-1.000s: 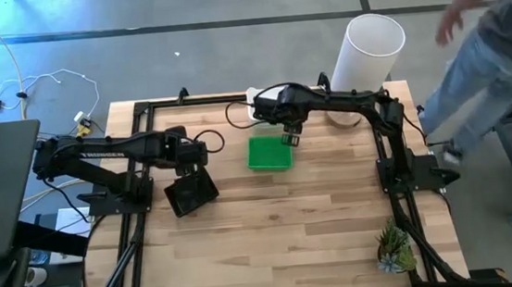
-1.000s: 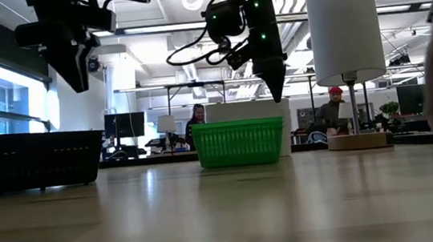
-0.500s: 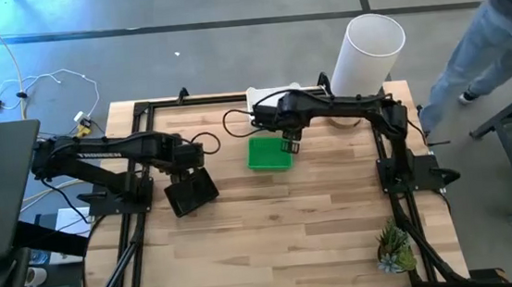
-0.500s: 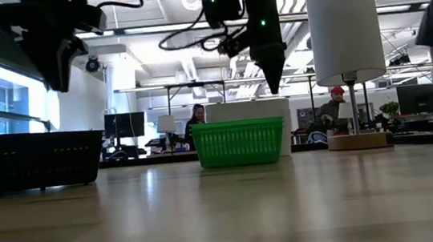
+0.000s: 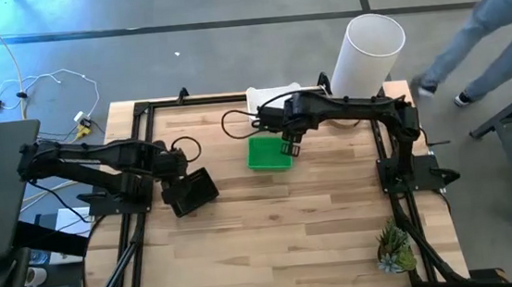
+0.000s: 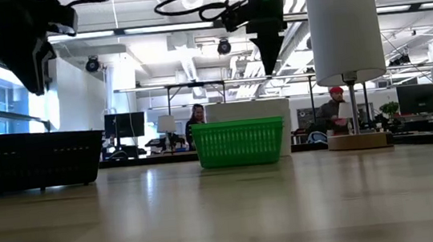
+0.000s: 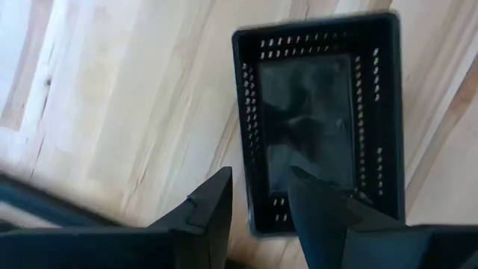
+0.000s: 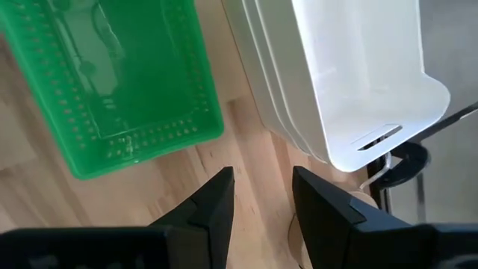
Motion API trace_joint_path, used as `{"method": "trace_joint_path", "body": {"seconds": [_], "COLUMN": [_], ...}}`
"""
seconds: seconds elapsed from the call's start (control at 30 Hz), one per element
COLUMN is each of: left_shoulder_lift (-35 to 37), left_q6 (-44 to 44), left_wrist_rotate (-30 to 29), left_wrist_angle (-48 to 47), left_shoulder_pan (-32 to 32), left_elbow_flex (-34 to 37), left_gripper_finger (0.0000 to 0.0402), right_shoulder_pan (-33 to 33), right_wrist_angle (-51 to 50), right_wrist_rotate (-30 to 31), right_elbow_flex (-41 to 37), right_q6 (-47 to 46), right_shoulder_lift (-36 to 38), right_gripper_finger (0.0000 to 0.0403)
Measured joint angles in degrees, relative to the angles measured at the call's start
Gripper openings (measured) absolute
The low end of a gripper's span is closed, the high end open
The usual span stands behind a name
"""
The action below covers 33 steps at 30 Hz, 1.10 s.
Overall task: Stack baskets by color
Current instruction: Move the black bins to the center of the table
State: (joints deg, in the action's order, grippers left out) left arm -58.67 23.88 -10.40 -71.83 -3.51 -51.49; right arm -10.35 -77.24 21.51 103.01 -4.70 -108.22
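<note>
A black mesh-sided basket rests on its bottom on the table's left part. My left gripper hangs open above the table beside the basket's left end, with nothing between its fingers. A green basket stands mid-table. Behind it, white baskets sit nested in one another. My right gripper hovers open above the green basket's right end, high over it in the low view, touching nothing.
A tall white cylinder stands on a wooden base at the far right. A small potted plant sits at the near right corner. A person's legs pass beyond the table's right edge. Bare wood fills the near half.
My left gripper has drawn back toward the table's left edge, off the black basket, and has rolled about its own axis. My right gripper has risen higher above the green basket. The baskets have stayed put. The person has walked on past the table's right side.
</note>
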Motion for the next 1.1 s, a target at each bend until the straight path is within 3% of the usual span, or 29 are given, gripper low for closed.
{"method": "trace_joint_path", "body": {"seconds": [0.67, 1.1], "left_shoulder_lift": [-1.42, -8.19], "left_q6": [0.29, -0.37], "left_wrist_rotate": [2.53, 3.77], "left_wrist_angle": [9.68, 12.55], "left_shoulder_pan": [-6.3, -7.78], "left_elbow_flex": [8.21, 8.64], "left_gripper_finger": [0.0117, 0.0117], "right_shoulder_pan": [3.27, 3.39], "right_wrist_angle": [-1.6, -1.58], "right_wrist_rotate": [-3.69, -3.49], "right_elbow_flex": [0.01, 0.01], "right_q6": [-1.32, -0.84], "right_shoulder_lift": [0.0, -0.02], "right_gripper_finger": [0.0124, 0.0124]}}
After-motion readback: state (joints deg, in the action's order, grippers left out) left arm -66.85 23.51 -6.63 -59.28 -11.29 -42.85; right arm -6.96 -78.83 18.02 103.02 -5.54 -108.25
